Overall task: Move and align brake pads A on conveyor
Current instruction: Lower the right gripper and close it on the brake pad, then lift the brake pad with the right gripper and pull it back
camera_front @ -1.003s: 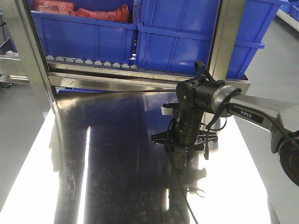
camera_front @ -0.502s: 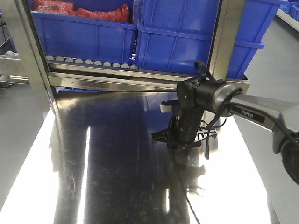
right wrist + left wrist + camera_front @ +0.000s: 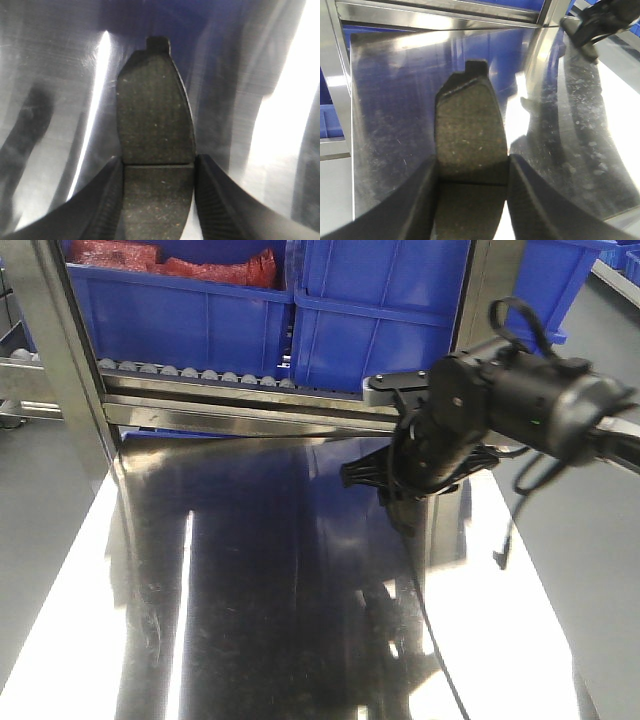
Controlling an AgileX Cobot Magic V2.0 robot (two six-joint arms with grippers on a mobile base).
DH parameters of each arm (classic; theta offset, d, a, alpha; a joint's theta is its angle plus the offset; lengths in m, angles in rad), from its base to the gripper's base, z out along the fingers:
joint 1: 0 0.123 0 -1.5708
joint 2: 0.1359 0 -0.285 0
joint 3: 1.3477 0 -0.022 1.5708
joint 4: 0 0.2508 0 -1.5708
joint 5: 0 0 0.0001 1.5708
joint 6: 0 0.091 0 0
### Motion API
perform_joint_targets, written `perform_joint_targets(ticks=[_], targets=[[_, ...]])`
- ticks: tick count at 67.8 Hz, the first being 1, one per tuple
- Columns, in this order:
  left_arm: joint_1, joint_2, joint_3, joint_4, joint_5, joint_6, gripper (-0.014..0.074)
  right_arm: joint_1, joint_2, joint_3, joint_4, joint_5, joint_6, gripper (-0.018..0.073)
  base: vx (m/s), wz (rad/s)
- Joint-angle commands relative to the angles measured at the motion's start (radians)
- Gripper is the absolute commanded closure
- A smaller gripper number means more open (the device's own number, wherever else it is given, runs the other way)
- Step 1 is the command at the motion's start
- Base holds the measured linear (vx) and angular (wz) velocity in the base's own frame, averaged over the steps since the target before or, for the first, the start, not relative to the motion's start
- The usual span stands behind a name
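Your left gripper (image 3: 472, 164) has its jaws closed, with no pad in them, above the bench (image 3: 385, 125). Your right gripper (image 3: 157, 162) is closed the same way, also over the bench.

No legible text or labels anywhere

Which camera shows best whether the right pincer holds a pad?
Right wrist view: the closed fingers show clear, no pad in the right pincer. Front view: too blurred to tell. Left wrist view: the left pincer's own closed fingers.
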Motion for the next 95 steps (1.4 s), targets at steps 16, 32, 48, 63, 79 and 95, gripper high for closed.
perform_joint_targets(ticks=[16,32,48,63,79,95], targets=[[-0.003,0.010,-0.027,-0.007,-0.088,-0.009,0.0603,-0.005,-0.415,0.392,-0.043,-0.336,-0.002,0.0564,0.00,0.00],[-0.003,0.010,-0.027,-0.007,-0.088,-0.009,0.0603,-0.005,-0.678,0.602,-0.110,-0.392,-0.002,0.0564,0.00,0.00],[-0.003,0.010,-0.027,-0.007,-0.088,-0.009,0.0603,-0.005,-0.949,0.815,-0.121,-0.459,-0.003,0.0564,0.00,0.00],[-0.003,0.010,-0.027,-0.007,-0.088,-0.009,0.0603,-0.005,-1.193,0.948,-0.101,-0.557,-0.002,0.0564,0.00,0.00],[-0.003,0.010,-0.027,-0.007,-0.088,-0.009,0.0603,-0.005,-1.358,1.035,-0.078,-0.557,-0.002,0.0564,0.00,0.00],[-0.003,0.010,-0.027,-0.007,-0.088,-0.009,0.0603,-0.005,-1.482,1.070,-0.079,-0.552,-0.003,0.0564,0.00,0.00]])
